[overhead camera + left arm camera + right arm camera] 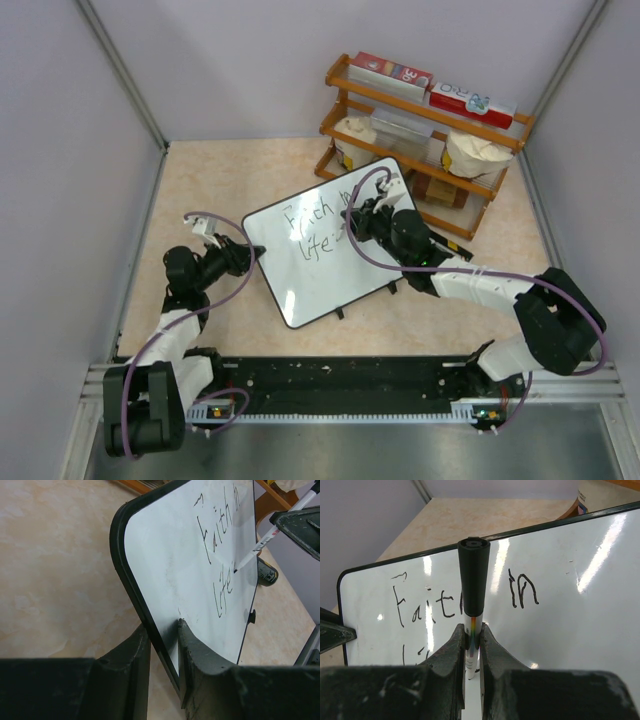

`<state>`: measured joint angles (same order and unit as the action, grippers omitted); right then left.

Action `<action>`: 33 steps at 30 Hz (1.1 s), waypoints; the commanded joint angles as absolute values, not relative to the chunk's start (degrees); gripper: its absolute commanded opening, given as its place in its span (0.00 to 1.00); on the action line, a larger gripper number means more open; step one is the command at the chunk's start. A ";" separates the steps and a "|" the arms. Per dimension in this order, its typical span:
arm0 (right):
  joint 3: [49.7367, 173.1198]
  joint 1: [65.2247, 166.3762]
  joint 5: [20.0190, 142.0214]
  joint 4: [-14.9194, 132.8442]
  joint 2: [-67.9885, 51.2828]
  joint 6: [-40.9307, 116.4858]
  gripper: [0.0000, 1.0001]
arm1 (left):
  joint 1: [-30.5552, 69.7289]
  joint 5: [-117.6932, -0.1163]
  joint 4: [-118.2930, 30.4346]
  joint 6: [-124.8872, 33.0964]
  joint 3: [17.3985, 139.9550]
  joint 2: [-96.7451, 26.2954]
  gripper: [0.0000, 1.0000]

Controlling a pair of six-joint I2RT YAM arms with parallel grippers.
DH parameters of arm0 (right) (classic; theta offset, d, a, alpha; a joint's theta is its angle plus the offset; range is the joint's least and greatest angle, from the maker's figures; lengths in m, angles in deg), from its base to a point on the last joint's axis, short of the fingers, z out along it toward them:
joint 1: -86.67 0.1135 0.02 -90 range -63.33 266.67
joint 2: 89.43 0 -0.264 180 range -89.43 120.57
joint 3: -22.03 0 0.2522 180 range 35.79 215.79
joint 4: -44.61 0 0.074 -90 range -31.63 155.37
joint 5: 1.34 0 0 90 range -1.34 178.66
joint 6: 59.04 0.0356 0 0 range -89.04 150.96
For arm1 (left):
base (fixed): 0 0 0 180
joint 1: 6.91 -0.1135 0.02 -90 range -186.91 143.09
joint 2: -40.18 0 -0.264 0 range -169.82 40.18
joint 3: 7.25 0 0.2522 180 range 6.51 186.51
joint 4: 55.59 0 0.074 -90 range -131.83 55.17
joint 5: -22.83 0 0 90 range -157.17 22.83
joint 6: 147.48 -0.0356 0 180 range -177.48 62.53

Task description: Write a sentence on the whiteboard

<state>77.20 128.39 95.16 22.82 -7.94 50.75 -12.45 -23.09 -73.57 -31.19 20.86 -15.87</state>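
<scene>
Two grips carry everything here, and either can fail you. Your left gripper [162, 626] pinches the whiteboard [322, 278] by its rim near one corner, at the lower centre of the left wrist view, and holds it tilted up. Your right gripper [472, 630] is clenched on the marker [473, 575], whose tip touches the board just after "life'", mid-frame in the top view. The sentence [318, 232] reads only "Faith in life'", so more strokes seem due. If you press too hard, the board may pivot or slip in that narrow corner pinch and smear the line. Side load could also twist the marker between the fingers and make the letters wobble. A wide sweep of the right arm could knock the rack [420, 130], close behind at the upper right.
</scene>
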 commanded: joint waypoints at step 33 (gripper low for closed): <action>78.51 126.66 89.80 22.33 -8.13 54.51 0.00 | -12.19 -24.98 -72.94 -35.85 20.75 -16.24 0.00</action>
